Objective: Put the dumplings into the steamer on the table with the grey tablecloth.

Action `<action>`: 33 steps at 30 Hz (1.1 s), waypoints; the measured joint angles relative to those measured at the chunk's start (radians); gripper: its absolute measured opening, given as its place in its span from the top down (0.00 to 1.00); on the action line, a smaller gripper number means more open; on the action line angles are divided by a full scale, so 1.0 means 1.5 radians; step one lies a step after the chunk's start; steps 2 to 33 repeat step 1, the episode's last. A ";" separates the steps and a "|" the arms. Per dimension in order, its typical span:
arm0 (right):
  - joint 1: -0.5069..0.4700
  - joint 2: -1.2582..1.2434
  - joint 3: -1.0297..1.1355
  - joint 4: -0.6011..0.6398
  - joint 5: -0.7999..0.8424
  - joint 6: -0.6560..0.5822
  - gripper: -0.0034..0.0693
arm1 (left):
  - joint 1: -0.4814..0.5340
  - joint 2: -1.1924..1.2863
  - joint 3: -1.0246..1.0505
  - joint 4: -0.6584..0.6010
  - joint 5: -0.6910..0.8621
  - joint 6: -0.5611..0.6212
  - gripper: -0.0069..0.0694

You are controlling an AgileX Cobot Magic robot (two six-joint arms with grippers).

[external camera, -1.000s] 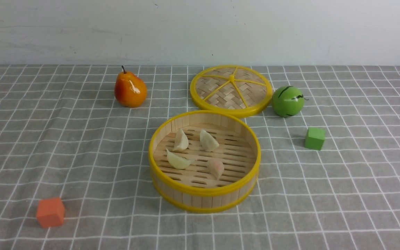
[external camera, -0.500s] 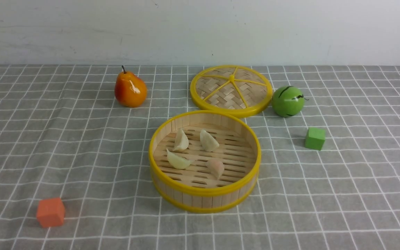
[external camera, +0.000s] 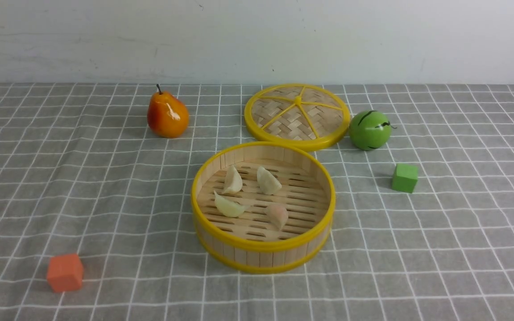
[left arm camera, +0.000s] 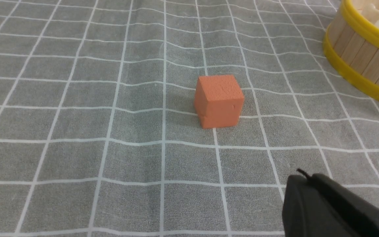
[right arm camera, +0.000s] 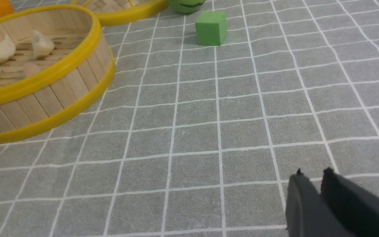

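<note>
**Four dumplings lie in the steamer**

The steamer (external camera: 263, 207) stands mid-table on the grey tablecloth (external camera: 440, 249), all four dumplings (external camera: 251, 194) resting on its slat floor. Its lid (external camera: 297, 116) lies just behind, toward the far edge. The left gripper's dark fingers are pressed together and the right gripper's slightly apart, both holding nothing, above bare cloth near the near edge.

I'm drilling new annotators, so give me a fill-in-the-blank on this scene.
The steamer holds ___ dumplings.
The cube nearest the toy melon is ___ in colour.
The woven lid lies ___ the steamer, flat on the grey tablecloth.
Missing words: four; green; behind
</note>
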 joint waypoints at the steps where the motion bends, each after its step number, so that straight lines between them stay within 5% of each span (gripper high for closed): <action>1: 0.000 0.000 0.000 0.000 0.000 0.000 0.83 | 0.000 0.000 0.000 0.000 0.000 0.000 0.91; 33: 0.000 0.000 0.000 0.000 0.000 0.000 0.83 | 0.000 0.000 0.000 0.000 0.000 0.000 0.91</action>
